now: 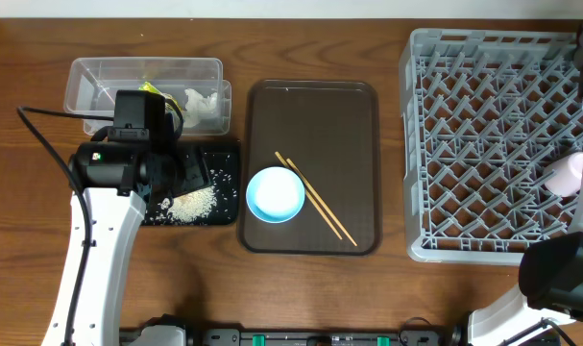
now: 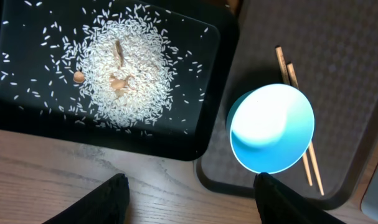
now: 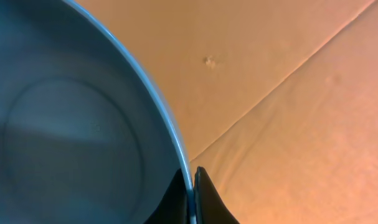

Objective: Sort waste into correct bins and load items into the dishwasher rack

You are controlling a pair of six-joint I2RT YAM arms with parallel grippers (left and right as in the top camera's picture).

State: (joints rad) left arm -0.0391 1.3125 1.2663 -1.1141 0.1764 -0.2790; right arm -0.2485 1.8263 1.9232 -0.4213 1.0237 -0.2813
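Observation:
My left gripper [image 2: 189,199] is open and empty, over the black tray [image 2: 27,124], which holds a heap of white rice grains [image 2: 123,68]. The light blue bowl [image 1: 275,194] and wooden chopsticks [image 1: 320,207] lie on the brown serving tray [image 1: 353,115]. My right gripper [image 3: 193,180] is shut on the rim of the dark blue plate [image 3: 70,124]. The clear tub [image 1: 89,82] holds the snack wrapper [image 1: 152,89] and white tissue [image 1: 203,104]. A pinkish cup [image 1: 567,173] sits in the grey rack [image 1: 464,144]. The greenish cup is out of view.
The left arm [image 1: 113,168] covers part of the black tray in the overhead view. The right arm's body [image 1: 560,274] is at the rack's front right corner. Bare wood lies along the table's front edge [image 1: 272,298].

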